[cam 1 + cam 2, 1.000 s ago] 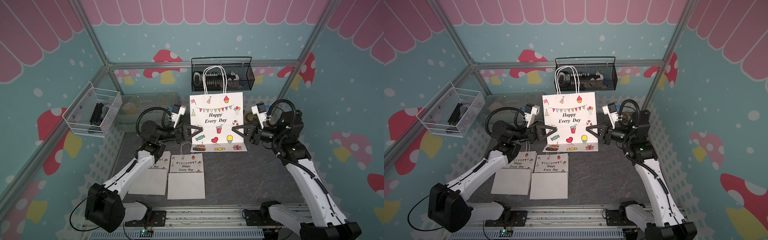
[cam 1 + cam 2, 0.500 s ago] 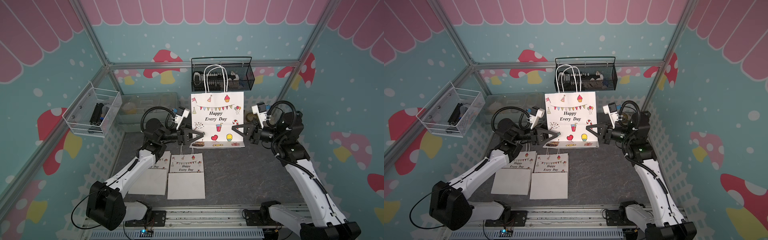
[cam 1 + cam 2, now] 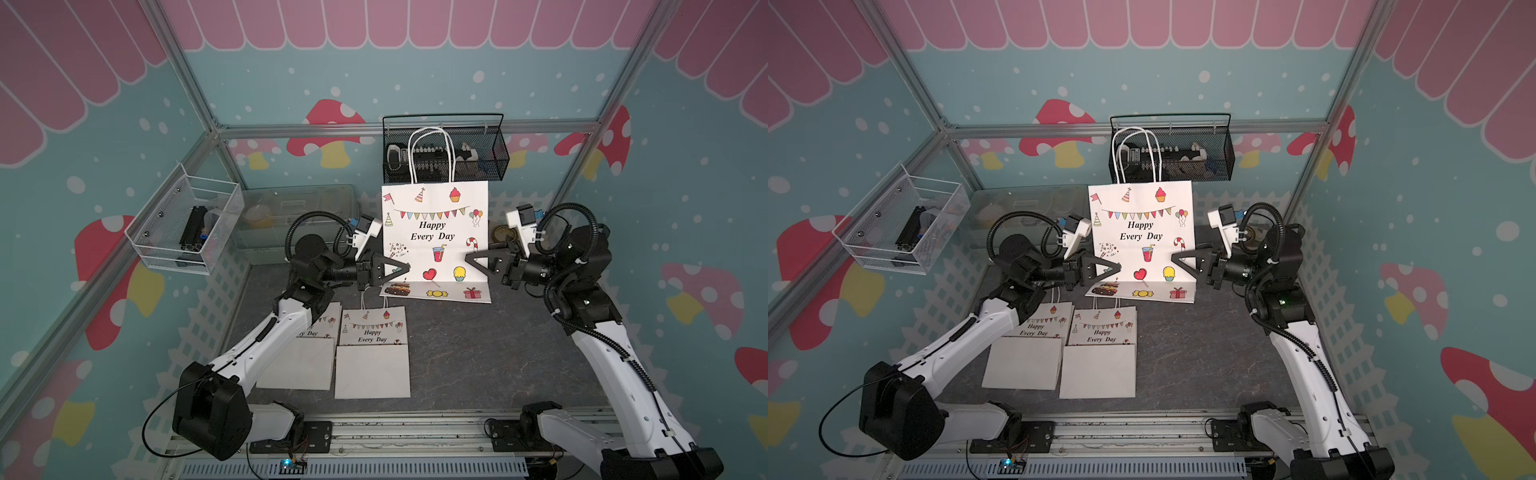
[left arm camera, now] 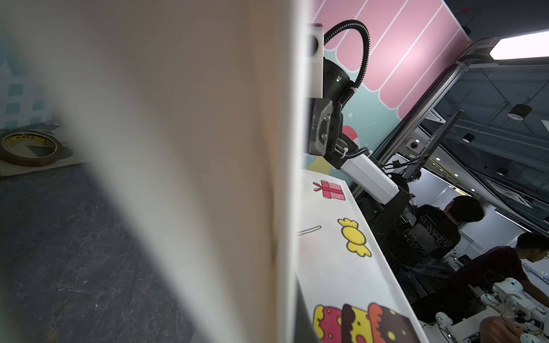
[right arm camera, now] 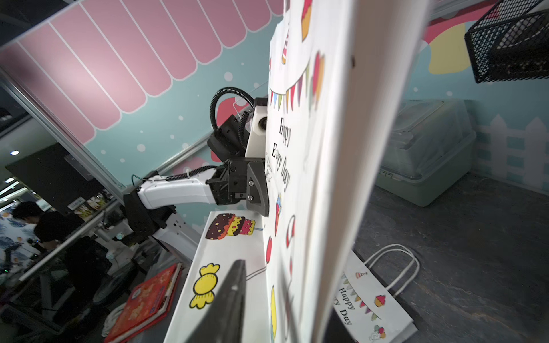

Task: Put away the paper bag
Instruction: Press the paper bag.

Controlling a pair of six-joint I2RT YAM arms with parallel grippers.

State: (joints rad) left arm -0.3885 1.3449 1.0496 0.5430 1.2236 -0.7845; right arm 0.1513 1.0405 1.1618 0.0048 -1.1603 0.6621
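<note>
2 grippers at the paper bag (image 3: 434, 237): left gripper (image 3: 406, 268) pinches its edge, right gripper (image 3: 468, 257) straddles it ajar.

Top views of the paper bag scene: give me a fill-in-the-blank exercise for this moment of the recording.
1. The upright paper bag reads "Happy ___ Day".
2. Its handles are ___.
3. Behind them hangs a ___ mesh basket.
4. Nearer the camera, folded bags lie ___ on the table.

Missing words: Every; white; black; flat.
</note>
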